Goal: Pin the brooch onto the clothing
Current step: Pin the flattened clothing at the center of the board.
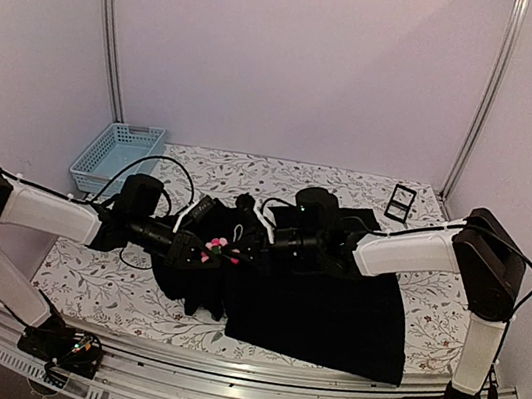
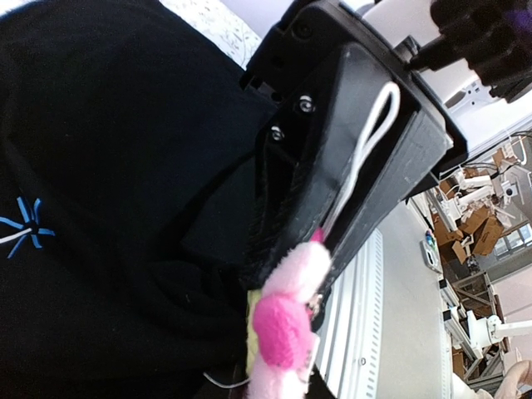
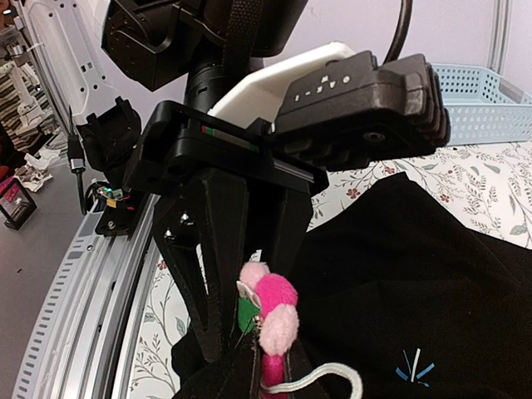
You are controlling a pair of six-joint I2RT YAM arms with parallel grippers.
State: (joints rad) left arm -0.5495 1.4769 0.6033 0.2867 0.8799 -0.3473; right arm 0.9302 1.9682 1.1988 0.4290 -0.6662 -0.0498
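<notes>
The brooch (image 1: 218,247), a fluffy pink flower on a green backing with a metal clip, hangs between both grippers above the clothing (image 1: 319,309). That is a black shirt spread over the table. My left gripper (image 1: 205,249) comes in from the left, shut on the brooch (image 2: 283,324). In the right wrist view its fingers (image 3: 208,283) straddle the flower (image 3: 273,309). My right gripper (image 1: 250,249) meets it from the right. It is shut (image 3: 291,378) on the brooch's dark pink end, with bunched black fabric beside it. The shirt's blue star emblem (image 2: 25,226) lies close by.
A light-blue basket (image 1: 116,156) stands at the back left and a small black stand (image 1: 400,202) at the back right. The floral tablecloth (image 1: 250,172) shows around the shirt. A metal rail (image 1: 236,387) runs along the near edge. A white cord loop (image 2: 370,141) hangs on the right gripper.
</notes>
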